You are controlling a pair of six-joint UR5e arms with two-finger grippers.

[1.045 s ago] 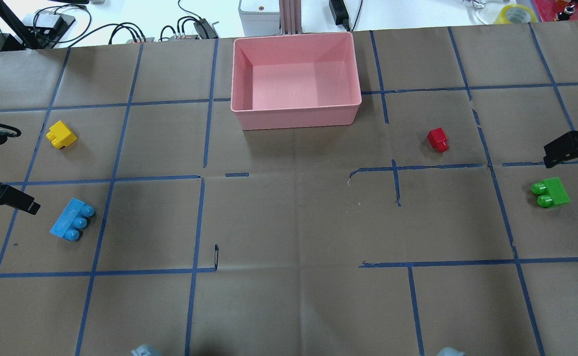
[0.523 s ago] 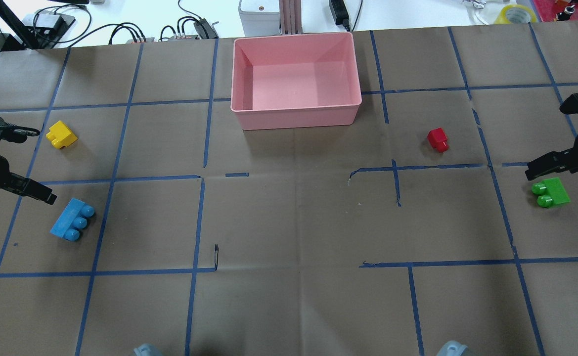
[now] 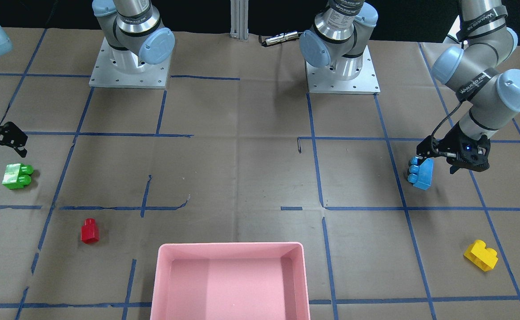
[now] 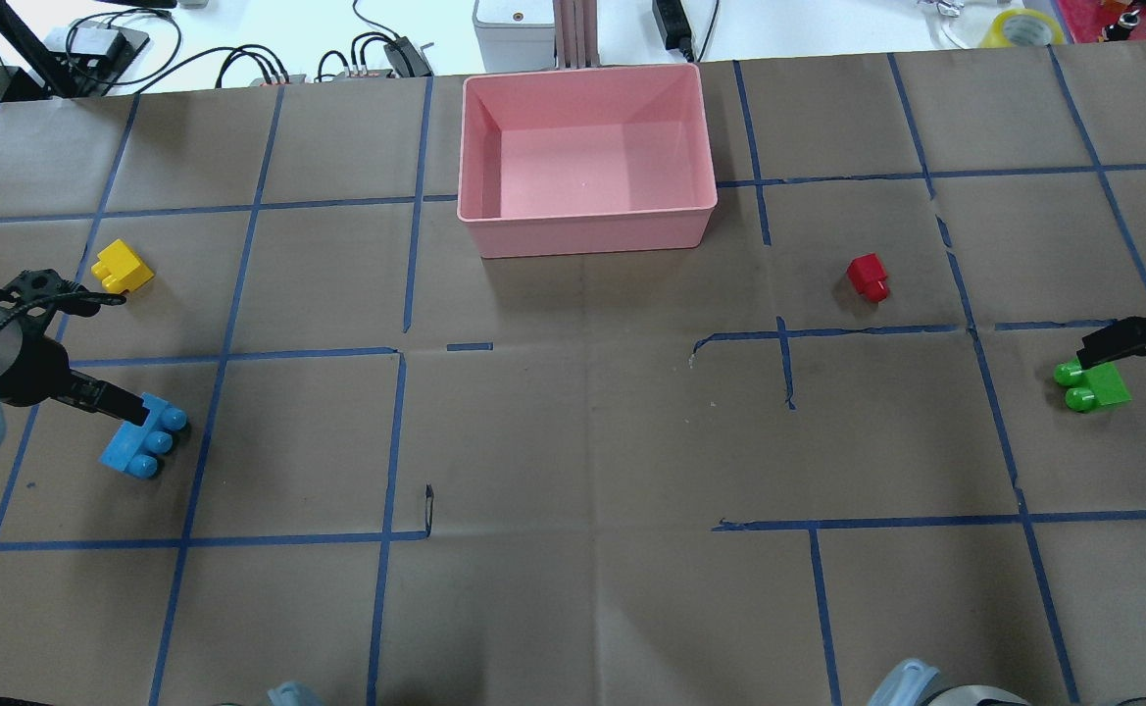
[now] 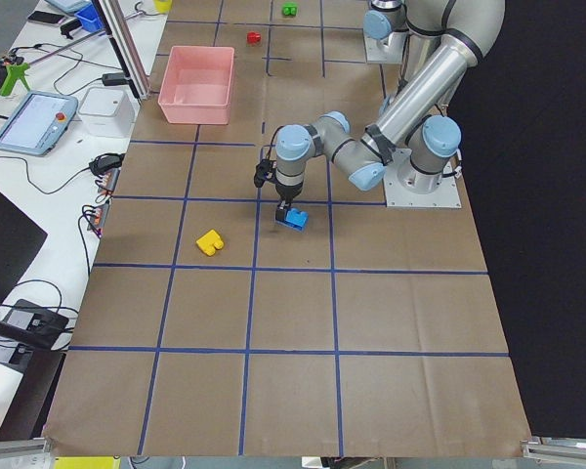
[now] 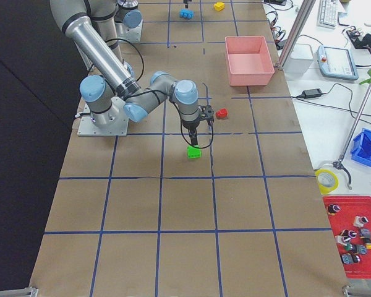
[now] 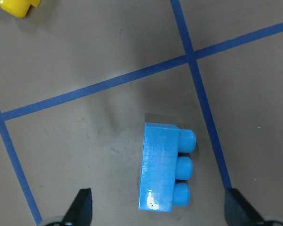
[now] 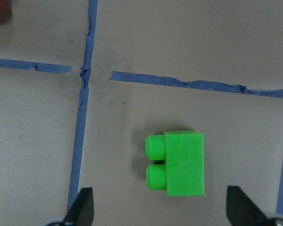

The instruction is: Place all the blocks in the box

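The blue three-stud brick (image 4: 136,446) lies on its side at the table's left; my left gripper (image 4: 129,355) hovers over it, open and empty, its fingertips either side of the brick in the left wrist view (image 7: 162,172). The green two-stud brick (image 4: 1097,382) lies at the right; my right gripper (image 4: 1121,292) hovers open and empty above it, the brick lying between the fingertips in the right wrist view (image 8: 181,162). The yellow stepped brick (image 4: 122,267) lies beyond the blue one. The small red brick (image 4: 868,276) lies right of centre. The pink box (image 4: 587,221) stands at the far middle, nothing in it.
Brown paper with a blue tape grid covers the table. Cables, a white unit (image 4: 514,29) and a metal post stand behind the box past the table's far edge. Both arm bases (image 3: 128,66) sit at the robot's side.
Both arms have come down toward the table. The left gripper has moved right over the blue brick; the right gripper has moved down over the green brick. No brick has moved.
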